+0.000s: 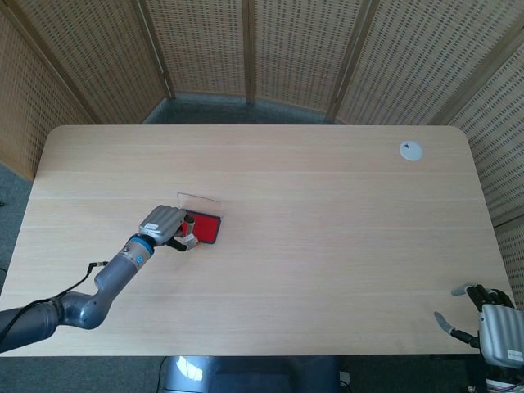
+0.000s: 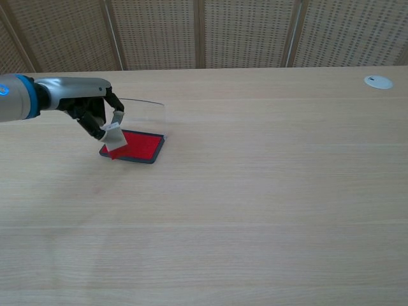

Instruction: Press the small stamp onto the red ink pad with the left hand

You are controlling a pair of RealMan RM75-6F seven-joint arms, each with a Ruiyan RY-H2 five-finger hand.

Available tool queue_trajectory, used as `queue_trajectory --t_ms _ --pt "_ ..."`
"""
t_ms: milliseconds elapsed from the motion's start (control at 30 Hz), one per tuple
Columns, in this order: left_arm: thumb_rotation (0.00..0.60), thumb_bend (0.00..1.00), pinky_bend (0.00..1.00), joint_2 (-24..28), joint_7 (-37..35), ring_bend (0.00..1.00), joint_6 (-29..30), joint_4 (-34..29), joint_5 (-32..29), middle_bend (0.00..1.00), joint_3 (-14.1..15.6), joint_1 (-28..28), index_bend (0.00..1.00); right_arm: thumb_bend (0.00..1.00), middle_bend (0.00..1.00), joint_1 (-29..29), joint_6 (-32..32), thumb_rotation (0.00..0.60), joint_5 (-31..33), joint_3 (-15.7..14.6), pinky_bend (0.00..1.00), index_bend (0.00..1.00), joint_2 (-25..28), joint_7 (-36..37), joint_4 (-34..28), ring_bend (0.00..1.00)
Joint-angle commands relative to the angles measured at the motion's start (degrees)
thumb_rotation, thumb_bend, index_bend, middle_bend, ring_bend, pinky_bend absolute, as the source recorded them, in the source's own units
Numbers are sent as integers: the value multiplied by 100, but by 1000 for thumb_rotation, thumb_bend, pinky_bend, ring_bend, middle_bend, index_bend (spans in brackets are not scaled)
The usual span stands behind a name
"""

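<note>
The red ink pad (image 1: 205, 228) (image 2: 140, 146) lies in its dark tray on the left half of the table, its clear lid (image 2: 143, 110) standing open behind it. My left hand (image 1: 164, 225) (image 2: 89, 108) pinches the small pale stamp (image 2: 114, 136) (image 1: 189, 241), which hangs tilted just above the pad's near left corner. Its underside shows red. My right hand (image 1: 490, 314) rests off the table's front right corner, fingers apart and holding nothing.
A small white round disc (image 1: 411, 150) (image 2: 378, 81) sits at the far right of the wooden table (image 1: 327, 246). Woven screens stand behind the table.
</note>
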Motion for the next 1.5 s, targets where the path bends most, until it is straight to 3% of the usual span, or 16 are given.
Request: queue_trajectory --t_ms 33,267,500,1500 --pt "554 342 1000 322 -3 1000 106 -401 332 1000 275 197 760 222 409 4 -2 424 -7 -2 298 436 -11 20 18 414" --pt "552 340 1000 539 248 1000 238 -688 665 1000 690 390 760 222 409 1 -4 424 -9 -11 299 436 -34 83 70 415" --pt "545 332 1000 379 501 1000 303 -610 637 1000 869 463 760 221 409 1 -13 426 -9 -17 299 436 -42 122 110 415" --pt "505 295 1000 -67 900 1000 557 -328 526 1000 945 616 760 222 409 -55 63 423 1 -7 298 436 -12 216 155 420"
